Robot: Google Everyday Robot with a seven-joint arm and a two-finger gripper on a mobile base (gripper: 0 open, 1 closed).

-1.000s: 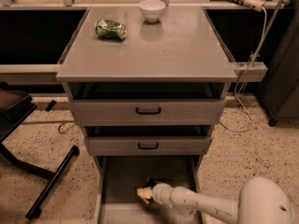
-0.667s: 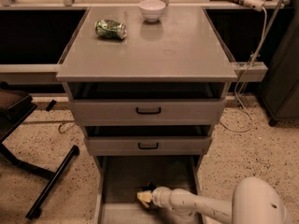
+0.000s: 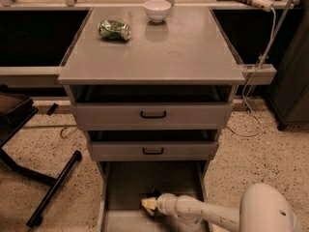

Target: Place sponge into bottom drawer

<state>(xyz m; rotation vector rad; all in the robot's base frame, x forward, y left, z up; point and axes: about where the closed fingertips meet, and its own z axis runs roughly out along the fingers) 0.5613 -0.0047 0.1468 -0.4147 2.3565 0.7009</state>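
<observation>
The bottom drawer is pulled open at the foot of the grey cabinet, a long plain grey tray. My white arm reaches into it from the lower right. My gripper is inside the drawer, low over its floor, and is opening to let go of the sponge. The sponge sits near the drawer's front middle, between the fingers.
Two shallower grey drawers with black handles sit above, both slightly open. On the cabinet top lie a green dented can and a white bowl. A black chair base stands at the left. Cables hang at the right.
My gripper with the sponge has sunk lower and a little left inside the bottom drawer, closer to its floor.
</observation>
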